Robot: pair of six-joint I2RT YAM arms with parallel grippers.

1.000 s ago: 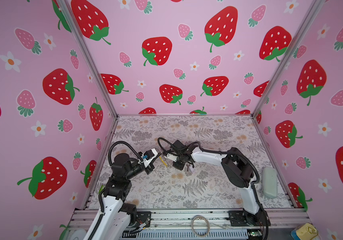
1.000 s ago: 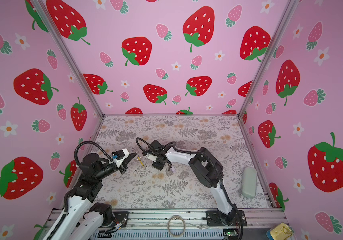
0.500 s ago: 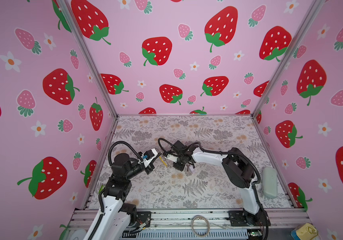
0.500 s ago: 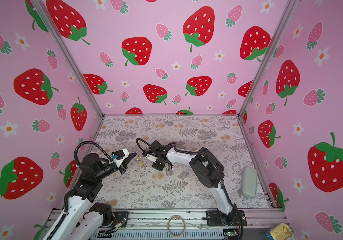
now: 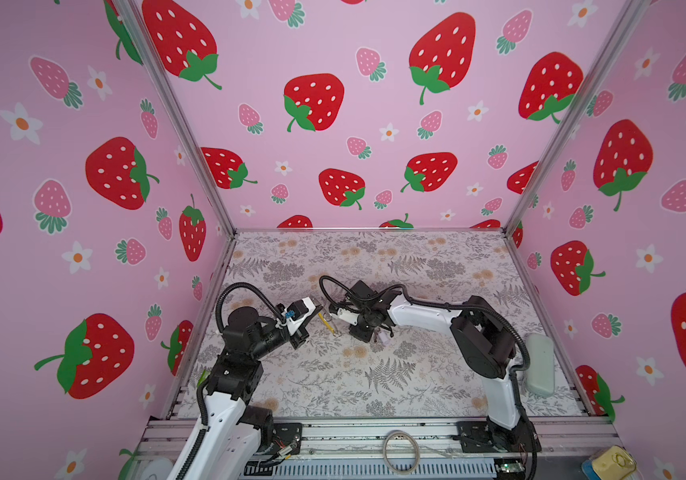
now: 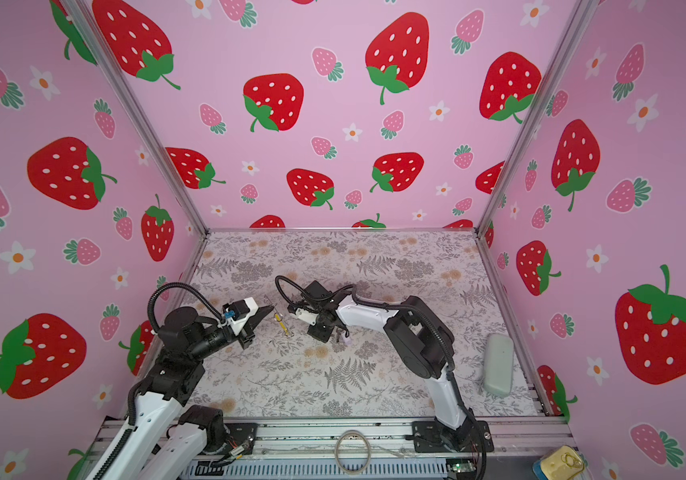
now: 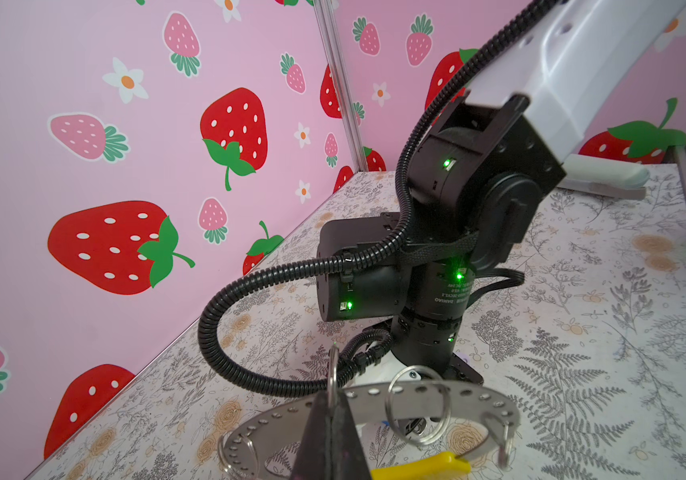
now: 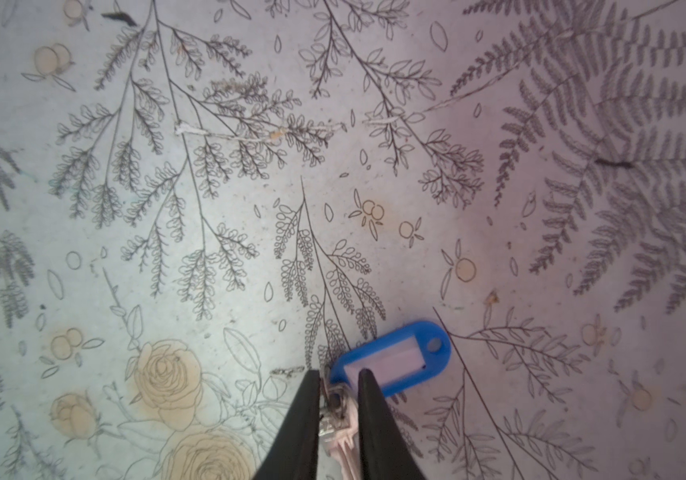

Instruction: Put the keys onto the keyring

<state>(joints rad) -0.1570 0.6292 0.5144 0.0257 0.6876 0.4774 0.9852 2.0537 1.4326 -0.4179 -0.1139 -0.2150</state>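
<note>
Pink walls point(image 5: 333, 41) printed with red strawberries, small pink berries and white flowers fill the upper part and both sides of both top views. Grey metal corner posts point(image 5: 198, 166) join them. The surface point(image 5: 374, 257), lower middle, bears a pale fern-and-flower print. A slotted metal rail point(image 5: 333, 436) edges the bottom. The light is soft and even.

Right claw point(image 8: 339, 374), jaws spread wider apart than a second ago, opening around the keys point(image 8: 333, 411) between them
</note>
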